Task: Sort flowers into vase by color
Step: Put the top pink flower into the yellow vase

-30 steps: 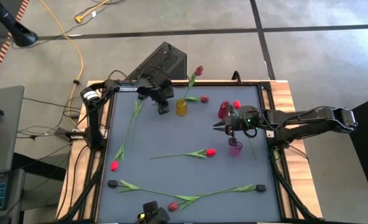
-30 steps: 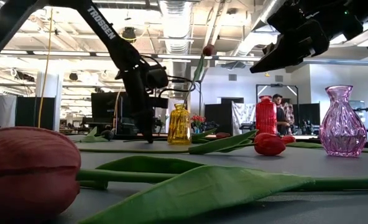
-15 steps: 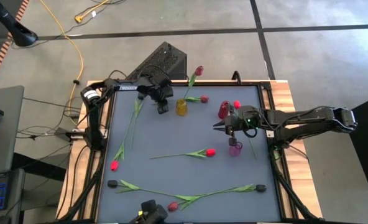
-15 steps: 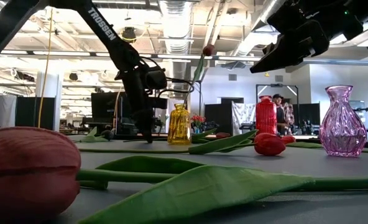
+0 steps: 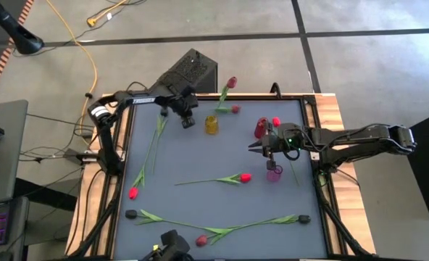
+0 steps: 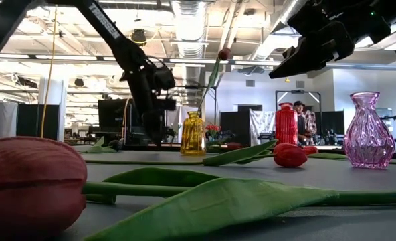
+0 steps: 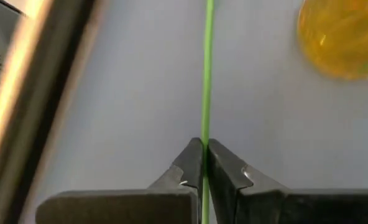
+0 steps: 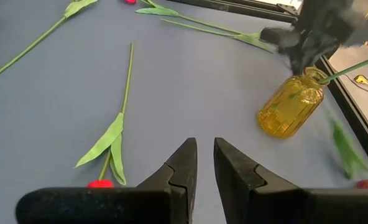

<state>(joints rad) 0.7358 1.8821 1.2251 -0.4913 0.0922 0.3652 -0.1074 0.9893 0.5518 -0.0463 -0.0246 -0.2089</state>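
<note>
In the upper left of the overhead view the left gripper (image 5: 188, 119) sits just left of the yellow vase (image 5: 211, 125), its jaws pinched tight on a thin green stem (image 7: 206, 74), as its own wrist view shows. A maroon tulip (image 5: 232, 83) already stands in that vase, leaning toward the top edge of the table (image 5: 200, 167). To do this step well, I judge the arm should lift until the stem end hangs clear above the narrow vase mouth, then lower straight down without nudging the glass, since a light vase tips easily. The right gripper (image 5: 256, 146) hovers at centre right above the table, beside the red vase (image 5: 261, 129) and the purple vase (image 5: 274, 173), jaws a narrow gap apart and holding nothing. Other flowers lie flat: a red tulip (image 5: 244, 177) mid-table, another red one (image 5: 133, 193) at lower left, and black-headed ones (image 5: 303, 219) along the bottom. White lettering runs along the left arm in the low view; it is too cut off to read surely.
</note>
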